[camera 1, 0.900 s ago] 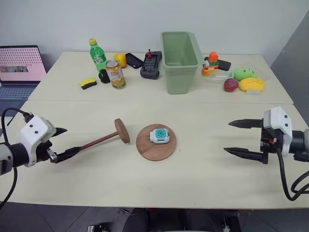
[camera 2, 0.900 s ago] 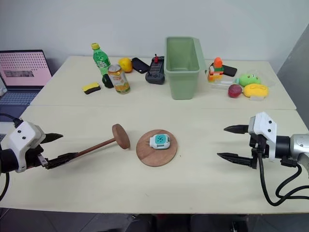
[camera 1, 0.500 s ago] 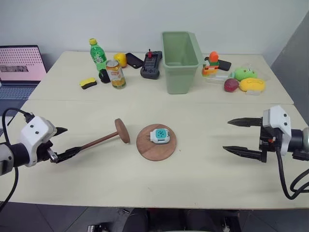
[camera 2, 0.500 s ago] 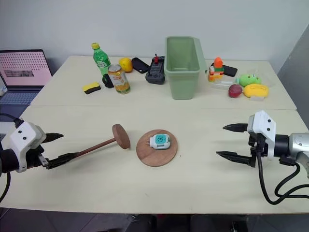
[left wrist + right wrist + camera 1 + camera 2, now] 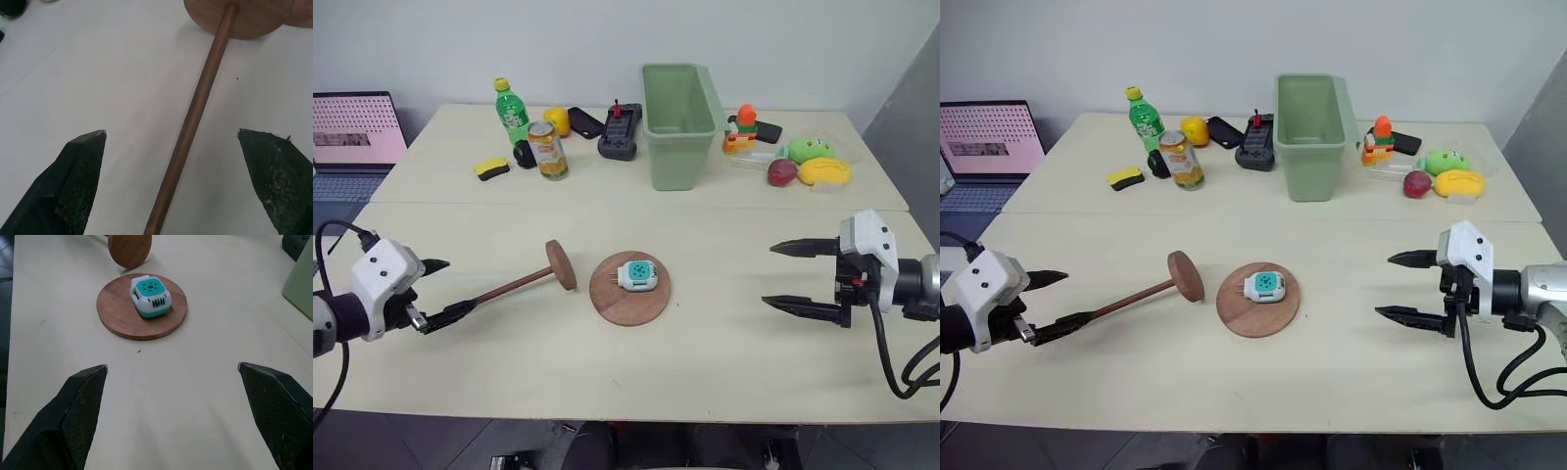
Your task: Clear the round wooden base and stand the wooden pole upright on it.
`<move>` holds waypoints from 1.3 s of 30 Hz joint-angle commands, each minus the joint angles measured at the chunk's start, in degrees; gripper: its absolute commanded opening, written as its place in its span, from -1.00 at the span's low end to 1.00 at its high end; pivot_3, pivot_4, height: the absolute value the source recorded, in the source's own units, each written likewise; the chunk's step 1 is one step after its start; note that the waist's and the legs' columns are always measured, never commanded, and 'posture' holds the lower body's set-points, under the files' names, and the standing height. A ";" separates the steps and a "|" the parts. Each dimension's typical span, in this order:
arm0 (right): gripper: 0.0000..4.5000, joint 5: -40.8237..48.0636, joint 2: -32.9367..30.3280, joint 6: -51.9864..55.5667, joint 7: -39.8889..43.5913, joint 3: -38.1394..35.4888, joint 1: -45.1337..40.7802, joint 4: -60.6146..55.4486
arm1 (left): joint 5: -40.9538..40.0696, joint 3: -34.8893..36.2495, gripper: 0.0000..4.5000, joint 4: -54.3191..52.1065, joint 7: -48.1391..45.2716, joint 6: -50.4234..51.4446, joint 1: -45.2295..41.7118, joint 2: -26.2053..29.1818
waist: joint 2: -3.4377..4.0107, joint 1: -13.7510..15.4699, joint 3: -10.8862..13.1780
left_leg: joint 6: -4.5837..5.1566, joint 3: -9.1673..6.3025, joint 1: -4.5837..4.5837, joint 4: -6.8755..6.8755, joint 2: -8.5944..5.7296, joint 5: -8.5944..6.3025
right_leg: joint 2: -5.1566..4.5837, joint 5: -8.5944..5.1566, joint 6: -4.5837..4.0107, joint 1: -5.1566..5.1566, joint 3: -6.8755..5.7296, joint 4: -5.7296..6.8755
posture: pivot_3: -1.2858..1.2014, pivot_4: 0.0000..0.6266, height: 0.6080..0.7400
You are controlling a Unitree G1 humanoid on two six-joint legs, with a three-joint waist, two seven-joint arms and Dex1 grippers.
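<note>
While pole [image 5: 514,285] lies flat, both end effectors gape level.

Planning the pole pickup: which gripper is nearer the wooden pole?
Left. The left gripper straddles the wooden pole at its free end, open; the right gripper hangs beyond the round wooden base.

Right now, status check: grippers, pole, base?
Left gripper open, straddling the wooden pole, which lies flat. Right gripper open, empty. Round wooden base blocked by a small teal-and-white device.
</note>
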 commanded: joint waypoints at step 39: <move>0.83 -30.86 41.51 -24.99 -2.87 41.10 -37.41 48.44 | -3.27 -20.98 1.00 -20.99 -0.21 3.49 -14.20 -3.22 | 0.02 -0.81 0.08 | -0.02 -0.01 0.00 0.13 0.03 0.02 | 0.12 -0.01 0.00 -0.17 0.00 0.36 | 0.03 -0.52 1.00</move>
